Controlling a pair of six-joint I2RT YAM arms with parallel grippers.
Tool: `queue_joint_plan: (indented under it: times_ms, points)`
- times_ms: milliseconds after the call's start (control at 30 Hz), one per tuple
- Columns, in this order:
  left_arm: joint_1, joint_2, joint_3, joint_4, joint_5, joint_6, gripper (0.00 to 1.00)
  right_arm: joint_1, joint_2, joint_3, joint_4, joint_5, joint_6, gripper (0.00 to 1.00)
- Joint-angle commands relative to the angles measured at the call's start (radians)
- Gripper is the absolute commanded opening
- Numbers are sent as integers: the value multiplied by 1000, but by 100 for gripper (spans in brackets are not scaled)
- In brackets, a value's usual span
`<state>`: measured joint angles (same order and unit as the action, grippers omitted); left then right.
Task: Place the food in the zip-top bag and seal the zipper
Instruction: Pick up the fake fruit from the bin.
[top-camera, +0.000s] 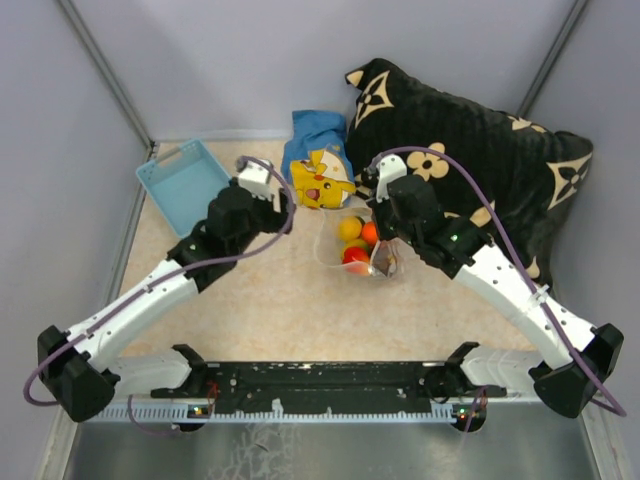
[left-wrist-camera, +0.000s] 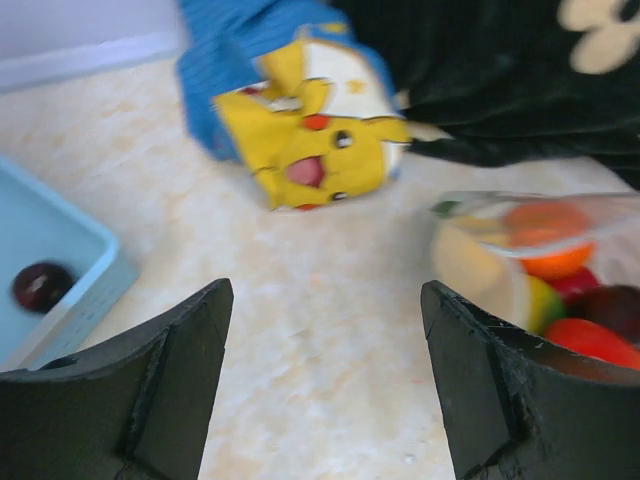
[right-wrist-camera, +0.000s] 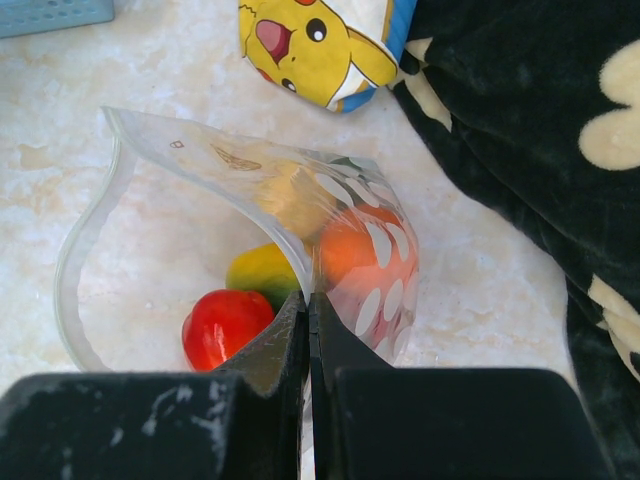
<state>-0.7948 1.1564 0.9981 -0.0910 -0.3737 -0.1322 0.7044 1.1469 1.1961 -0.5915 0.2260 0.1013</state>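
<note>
Pinching zip-top bag (right-wrist-camera: 380, 270) rim, fruits (right-wrist-camera: 226, 325) inside: R gripper (right-wrist-camera: 308, 300) clamped; L gripper (left-wrist-camera: 325, 300) apart, bag to its right.

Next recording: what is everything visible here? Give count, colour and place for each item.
zip-top bag: one, clear with whitish spots, table centre, mouth open
toy fruits: several, red, orange, yellow, yellow-green, inside the bag
dark fruit: one, dark purple, in the basket
basket: one, light blue, far left
plush: one, yellow, just beyond the bag
cloth: one, blue, behind the plush
pillow: one, black with beige flowers, far right
table: one, beige marbled
left gripper: one, black, open, between basket and bag
right gripper: one, black, shut on the bag's edge
</note>
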Motion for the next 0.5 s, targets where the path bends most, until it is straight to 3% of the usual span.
queue_joint_plan:
  times_ms: [0, 267, 467]
  points:
    - [180, -48, -11, -156, 114, -59, 82, -4, -22, 12, 42, -6, -3, 0]
    - [469, -13, 11, -282, 239, -29, 83, -4, -26, 11, 55, -19, -9, 0]
    - [669, 110, 73, -297, 322, -31, 83, -4, -27, 1, 71, -28, -12, 0]
